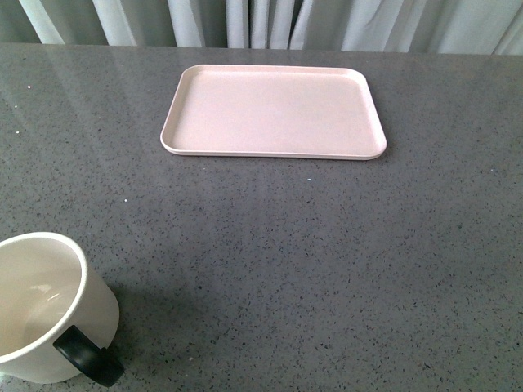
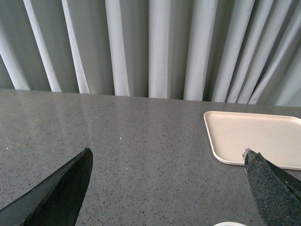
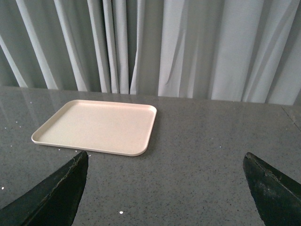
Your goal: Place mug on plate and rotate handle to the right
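Note:
The white mug stands upright at the near left corner of the grey table, its black handle pointing toward the near right. Far back at the centre lies the empty pale pink plate. Neither arm shows in the front view. My left gripper is open above bare table, with the plate past one fingertip and a sliver of the mug's rim at the frame's edge. My right gripper is open too, nothing between its fingers, the plate lying ahead of it.
A grey speckled tabletop spans the scene. Pale pleated curtains hang along its far edge.

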Available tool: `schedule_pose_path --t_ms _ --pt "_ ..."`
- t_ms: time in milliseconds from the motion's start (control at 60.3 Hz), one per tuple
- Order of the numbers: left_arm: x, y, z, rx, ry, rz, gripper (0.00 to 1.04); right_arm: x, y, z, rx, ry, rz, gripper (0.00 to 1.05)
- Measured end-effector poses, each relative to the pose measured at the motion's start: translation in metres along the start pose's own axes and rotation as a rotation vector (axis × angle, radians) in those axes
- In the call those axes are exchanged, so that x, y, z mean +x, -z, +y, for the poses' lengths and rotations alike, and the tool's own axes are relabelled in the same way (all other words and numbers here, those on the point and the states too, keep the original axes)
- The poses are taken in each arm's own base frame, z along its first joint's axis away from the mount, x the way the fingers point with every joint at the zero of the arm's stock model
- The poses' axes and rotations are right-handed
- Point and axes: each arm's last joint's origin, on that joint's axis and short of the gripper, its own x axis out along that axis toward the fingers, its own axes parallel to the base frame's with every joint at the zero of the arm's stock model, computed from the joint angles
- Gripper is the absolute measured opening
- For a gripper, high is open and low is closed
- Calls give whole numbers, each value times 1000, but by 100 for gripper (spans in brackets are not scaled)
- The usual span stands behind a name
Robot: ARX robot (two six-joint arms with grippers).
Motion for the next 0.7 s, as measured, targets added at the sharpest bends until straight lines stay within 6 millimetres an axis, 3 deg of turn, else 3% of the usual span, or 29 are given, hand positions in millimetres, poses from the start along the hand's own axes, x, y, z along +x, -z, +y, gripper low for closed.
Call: schedule_pose_path --t_ms 481,514,597,697 --pt "0 0 0 0 -1 0 96 0 0 0 0 0 0 96" --pt "0 1 0 -28 -56 62 96 0 0 0 0 0 0 96" --pt "4 -8 -9 -35 -249 436 96 0 0 0 0 -1 0 96" --pt "17 -25 -19 -35 -217 478 96 0 0 0 0 -1 0 96"
